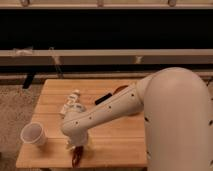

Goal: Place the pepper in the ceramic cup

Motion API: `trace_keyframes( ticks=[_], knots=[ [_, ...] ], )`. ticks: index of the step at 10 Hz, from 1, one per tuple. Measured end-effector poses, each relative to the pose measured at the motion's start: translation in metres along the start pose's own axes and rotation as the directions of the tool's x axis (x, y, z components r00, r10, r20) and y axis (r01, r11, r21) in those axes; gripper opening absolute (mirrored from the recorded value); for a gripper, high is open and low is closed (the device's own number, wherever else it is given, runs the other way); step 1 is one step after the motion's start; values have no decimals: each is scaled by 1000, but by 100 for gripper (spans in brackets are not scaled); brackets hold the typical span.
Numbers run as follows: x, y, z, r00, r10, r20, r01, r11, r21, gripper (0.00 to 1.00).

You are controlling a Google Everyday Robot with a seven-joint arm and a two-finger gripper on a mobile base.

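The arm reaches in from the right and bends down over the near edge of the table (117, 145), and the gripper (78, 147) hangs right at the front lip, directly above the pepper (75, 159). The pepper lies flat on the wood near that front edge, its dark red body poking out from under the gripper towards me. The wrist hides the jaws, so I cannot tell whether they are spread, closed on nothing or already pinching the pepper. The two look as good as touching.

The cup (32, 134) stands upright at the left front corner, mouth open and nothing in it that I can see, a short way left of the gripper. Further back are a white bottle (71, 104) lying on its side, a black slab (103, 98) and a bit of an orange bowl (120, 89) behind the arm.

I'd reckon the pepper is very light and glossy, so it could squirt out of a hard pinch or roll off the edge if nudged. It tapers, so the thick middle looks the safest place to grip, across its width and not at the tip. The cup is narrow and probably tips easily, so the pepper wants lowering point-first, without knocking the rim
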Motion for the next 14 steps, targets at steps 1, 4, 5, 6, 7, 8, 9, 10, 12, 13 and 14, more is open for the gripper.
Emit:
trace_keyframes(
  ticks=[1, 4, 5, 6, 7, 8, 9, 10, 12, 13, 14],
  knots=[
    [-1, -3, 0, 1000, -11, -2, 11, 1000, 0, 80],
    [1, -8, 7, 999, -32, -3, 32, 999, -5, 80],
    [3, -9, 10, 999, -41, -7, 41, 999, -13, 80],
    [4, -8, 11, 999, -42, -8, 42, 999, -18, 80],
    [7, -7, 13, 999, -44, -12, 44, 999, -24, 80],
    [8, -7, 15, 999, -49, -15, 49, 998, -30, 80],
    [8, -7, 16, 998, -57, -17, 56, 998, -37, 75],
    [8, -7, 17, 998, -64, -20, 63, 997, -44, 68],
    [7, -6, 20, 997, -72, -22, 71, 996, -62, 45],
    [6, -5, 19, 997, -71, -22, 70, 995, -65, 37],
    [5, -5, 16, 997, -73, -25, 71, 995, -66, 28]
  ],
)
